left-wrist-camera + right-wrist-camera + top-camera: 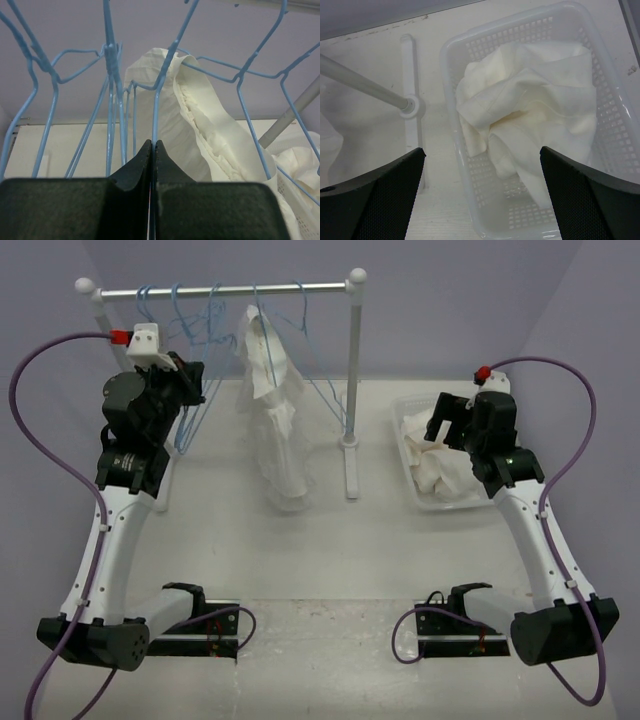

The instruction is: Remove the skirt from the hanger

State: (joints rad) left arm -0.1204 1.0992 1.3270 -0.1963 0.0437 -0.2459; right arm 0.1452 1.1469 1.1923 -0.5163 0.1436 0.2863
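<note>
The skirt (440, 468) (530, 100) lies crumpled in the clear plastic basket (408, 410) (451, 100) at the right, off any hanger. My right gripper (447, 420) (482, 150) hovers open just above the basket's near end with nothing between its fingers. My left gripper (190, 378) (152, 143) is up at the rack's left part, shut on the thin wire of a blue hanger (155, 107). That wire runs up in front of a longer, narrower white garment (275, 430) (210, 140) hanging from the rail.
Several blue hangers (210, 315) (112, 55) hang close together on the silver rail (220, 288). The rack's right post (352, 380) and its foot (412, 107) stand between the hanging garment and the basket.
</note>
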